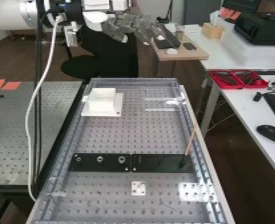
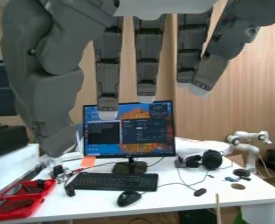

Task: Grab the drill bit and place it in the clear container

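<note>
High above the bench's far end, the hand (image 1: 129, 26) hangs at the top of the high view with its fingers straight, well apart from everything on the bench. In the wrist view the hand (image 2: 147, 60) has straight, spread fingers and nothing between them. Small round metal pieces (image 1: 100, 159) sit in a black plate (image 1: 88, 165) across the bench; I cannot tell whether one is the drill bit. Clear shiny edges (image 1: 162, 109) at the bench's far right look like a see-through container, its outline faint.
A white square block (image 1: 102, 100) stands on the bench's far left. A thin brown stick (image 1: 190, 140) leans up at the right end of the black plates. Red trays (image 1: 226, 80), a keyboard (image 2: 114, 181) and a monitor (image 2: 129, 130) are on the side table.
</note>
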{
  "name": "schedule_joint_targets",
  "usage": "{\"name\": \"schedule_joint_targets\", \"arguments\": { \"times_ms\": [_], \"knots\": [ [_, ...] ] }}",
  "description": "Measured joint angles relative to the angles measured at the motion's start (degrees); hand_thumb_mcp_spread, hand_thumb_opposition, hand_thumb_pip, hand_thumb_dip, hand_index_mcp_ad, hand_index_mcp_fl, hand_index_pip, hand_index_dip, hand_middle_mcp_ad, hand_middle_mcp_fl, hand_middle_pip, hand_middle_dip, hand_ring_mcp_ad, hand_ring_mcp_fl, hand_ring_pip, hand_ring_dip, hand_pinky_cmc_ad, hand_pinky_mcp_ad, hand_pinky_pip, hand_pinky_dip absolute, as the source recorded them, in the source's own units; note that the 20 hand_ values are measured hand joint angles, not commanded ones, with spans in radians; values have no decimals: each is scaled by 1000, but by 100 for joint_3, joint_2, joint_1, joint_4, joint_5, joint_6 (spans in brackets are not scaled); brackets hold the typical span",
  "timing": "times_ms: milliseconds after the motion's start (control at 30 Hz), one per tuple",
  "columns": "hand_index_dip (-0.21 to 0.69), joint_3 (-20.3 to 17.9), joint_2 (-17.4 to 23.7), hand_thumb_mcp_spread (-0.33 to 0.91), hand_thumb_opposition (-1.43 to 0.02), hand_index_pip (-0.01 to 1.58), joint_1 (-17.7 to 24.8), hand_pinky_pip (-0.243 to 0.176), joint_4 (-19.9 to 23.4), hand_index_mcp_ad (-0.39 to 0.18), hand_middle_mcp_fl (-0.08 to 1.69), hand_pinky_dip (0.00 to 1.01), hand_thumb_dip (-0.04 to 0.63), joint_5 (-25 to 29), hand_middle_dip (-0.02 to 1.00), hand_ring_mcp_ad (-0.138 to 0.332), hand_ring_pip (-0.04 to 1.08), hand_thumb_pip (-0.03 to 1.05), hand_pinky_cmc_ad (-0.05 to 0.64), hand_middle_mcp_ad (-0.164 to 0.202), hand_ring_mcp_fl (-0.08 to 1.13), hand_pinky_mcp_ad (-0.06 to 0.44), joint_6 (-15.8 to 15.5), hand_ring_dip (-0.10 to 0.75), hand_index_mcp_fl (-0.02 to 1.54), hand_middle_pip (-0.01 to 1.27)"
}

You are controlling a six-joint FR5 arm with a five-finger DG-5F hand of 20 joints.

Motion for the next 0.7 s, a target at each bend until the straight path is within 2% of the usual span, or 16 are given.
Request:
{"name": "schedule_joint_targets", "arguments": {
  "times_ms": [700],
  "knots": [
    [232, 24, 6, 438, -792, 511, -23, -45, -43, -162, 346, 841, 260, -45, 557, 195, 105, 424, 431, 51, 176, 201, -13, 480, 490, 122]
  ]
}}
